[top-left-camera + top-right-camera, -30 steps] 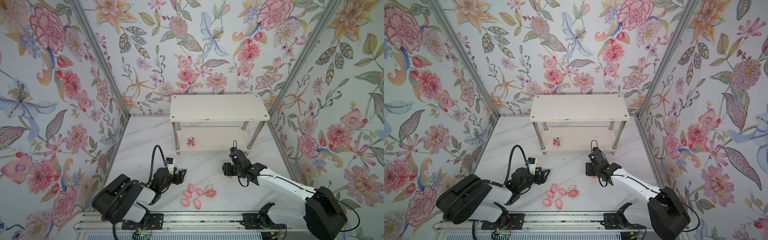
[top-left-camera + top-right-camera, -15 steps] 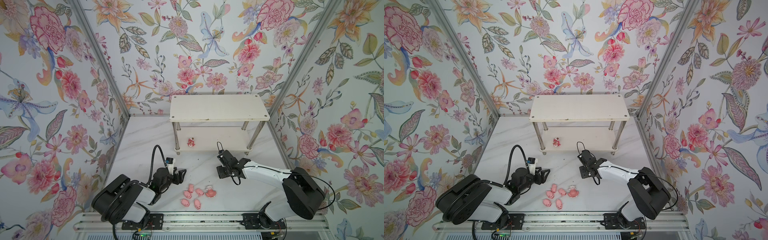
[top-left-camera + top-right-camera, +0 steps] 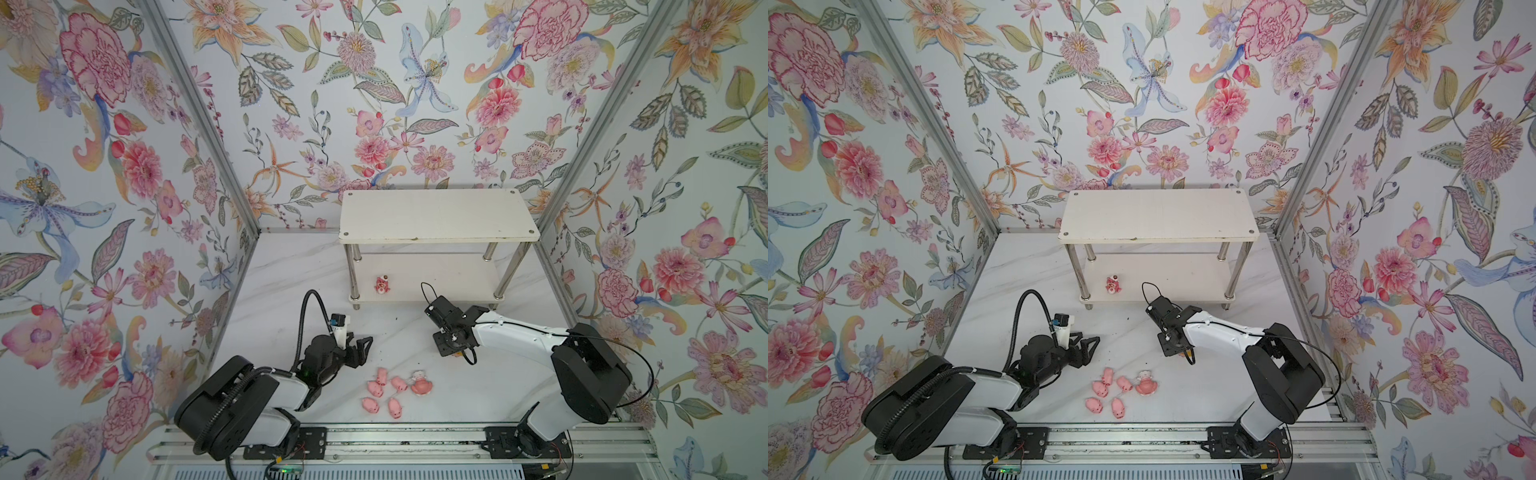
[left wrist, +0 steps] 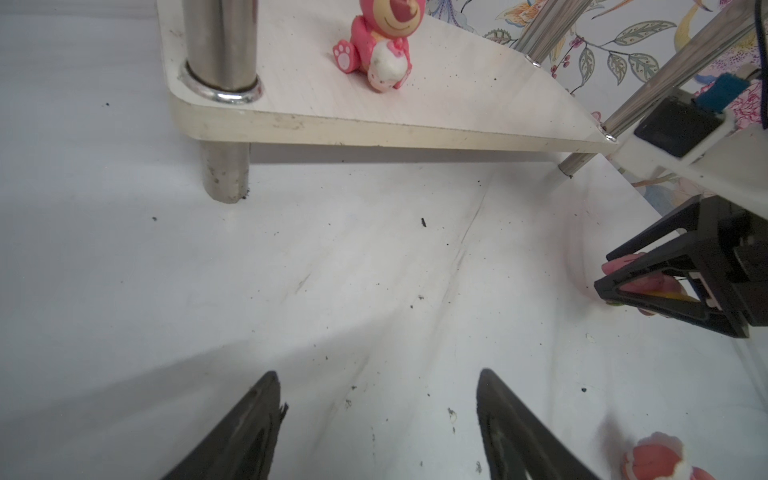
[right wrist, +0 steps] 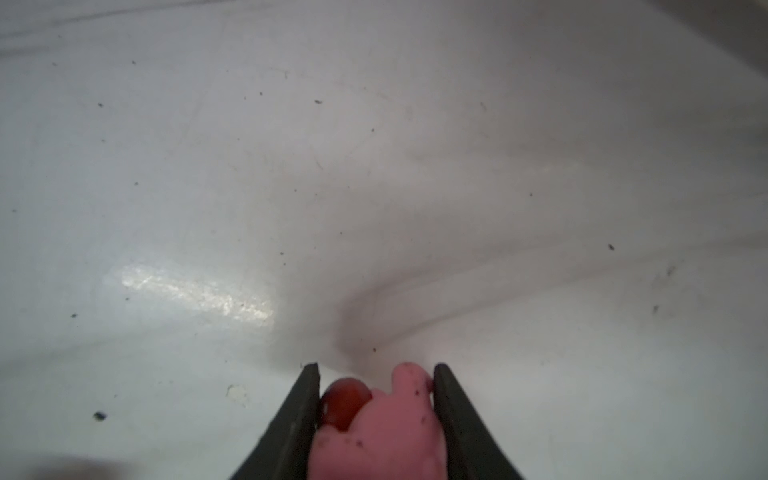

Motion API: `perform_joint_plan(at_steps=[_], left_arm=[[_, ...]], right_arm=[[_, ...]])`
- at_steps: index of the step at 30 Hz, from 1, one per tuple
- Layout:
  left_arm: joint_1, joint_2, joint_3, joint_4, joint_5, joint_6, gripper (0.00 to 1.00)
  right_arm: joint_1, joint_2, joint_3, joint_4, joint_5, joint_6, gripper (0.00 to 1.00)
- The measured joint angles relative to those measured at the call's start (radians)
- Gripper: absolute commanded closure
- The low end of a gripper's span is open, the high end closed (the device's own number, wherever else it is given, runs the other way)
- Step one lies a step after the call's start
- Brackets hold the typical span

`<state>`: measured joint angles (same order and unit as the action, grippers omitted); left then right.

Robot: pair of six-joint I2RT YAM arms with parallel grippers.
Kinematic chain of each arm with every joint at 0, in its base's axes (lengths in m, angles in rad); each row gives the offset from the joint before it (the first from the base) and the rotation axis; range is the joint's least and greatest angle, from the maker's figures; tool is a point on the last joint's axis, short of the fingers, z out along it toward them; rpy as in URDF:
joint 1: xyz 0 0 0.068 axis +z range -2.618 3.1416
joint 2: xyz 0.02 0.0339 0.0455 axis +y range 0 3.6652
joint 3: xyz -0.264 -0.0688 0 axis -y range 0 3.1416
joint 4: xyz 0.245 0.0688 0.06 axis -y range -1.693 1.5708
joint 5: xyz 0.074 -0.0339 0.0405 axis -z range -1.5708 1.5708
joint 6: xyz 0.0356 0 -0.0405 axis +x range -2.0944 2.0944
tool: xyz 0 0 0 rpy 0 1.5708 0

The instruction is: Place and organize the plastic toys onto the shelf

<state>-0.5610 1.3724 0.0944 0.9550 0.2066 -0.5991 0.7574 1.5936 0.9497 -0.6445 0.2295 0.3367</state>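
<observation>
- The right tool (image 5: 376, 368) is closed onto a pink toy (image 5: 382, 428), with one finger pressing each side and a red bit showing by one finger.
- The left wrist view shows a yellow streak on this toy between the fingers.
- This tool points down at the bench (image 3: 291, 291) and is low over it. I cannot tell whether the toy touches the bench.
- The left tool (image 4: 378, 374) is spread wide and holds nothing, with only bare bench between its fingers. It lies low, well apart from the right tool.
- The shelf (image 3: 436, 216) stands beyond both tools, the front edge of its lower tier near the right tool.
- A bear (image 3: 381, 284) sits upright on the lower tier, ahead of the left tool.
- Five pigs (image 3: 374, 388) cluster on the bench between the tools and behind them, nearer the left tool.
- A pink-and-white toy (image 3: 422, 384) lies just beside the pigs, on the right tool's side.
</observation>
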Motion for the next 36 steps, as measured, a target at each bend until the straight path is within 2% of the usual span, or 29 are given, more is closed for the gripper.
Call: perform_joint_plan(at_steps=[7, 15, 17, 22, 26, 31, 36], left_arm=[[0.005, -0.117, -0.009, -0.033, -0.002, 0.000, 0.24], [0.005, -0.228, -0.030, -0.077, -0.013, 0.011, 0.24], [0.005, -0.245, -0.034, -0.086, -0.021, 0.015, 0.24], [0.005, -0.253, -0.038, -0.099, -0.031, 0.016, 0.24], [0.005, -0.250, -0.038, -0.099, -0.031, 0.016, 0.24], [0.005, -0.241, -0.038, -0.099, -0.031, 0.016, 0.24], [0.005, -0.238, -0.038, -0.099, -0.030, 0.015, 0.24]], right_arm=[[0.013, 0.047, 0.155, -0.299, -0.097, 0.011, 0.75], [0.075, 0.206, 0.174, -0.533, -0.201, -0.019, 0.75], [0.086, 0.250, 0.183, -0.559, -0.218, -0.032, 0.70], [0.090, 0.315, 0.243, -0.583, -0.221, -0.062, 0.45], [0.090, 0.346, 0.275, -0.586, -0.201, -0.076, 0.31], [0.088, 0.314, 0.295, -0.589, -0.156, -0.056, 0.22], [0.078, 0.120, 0.280, -0.583, -0.134, 0.016, 0.19]])
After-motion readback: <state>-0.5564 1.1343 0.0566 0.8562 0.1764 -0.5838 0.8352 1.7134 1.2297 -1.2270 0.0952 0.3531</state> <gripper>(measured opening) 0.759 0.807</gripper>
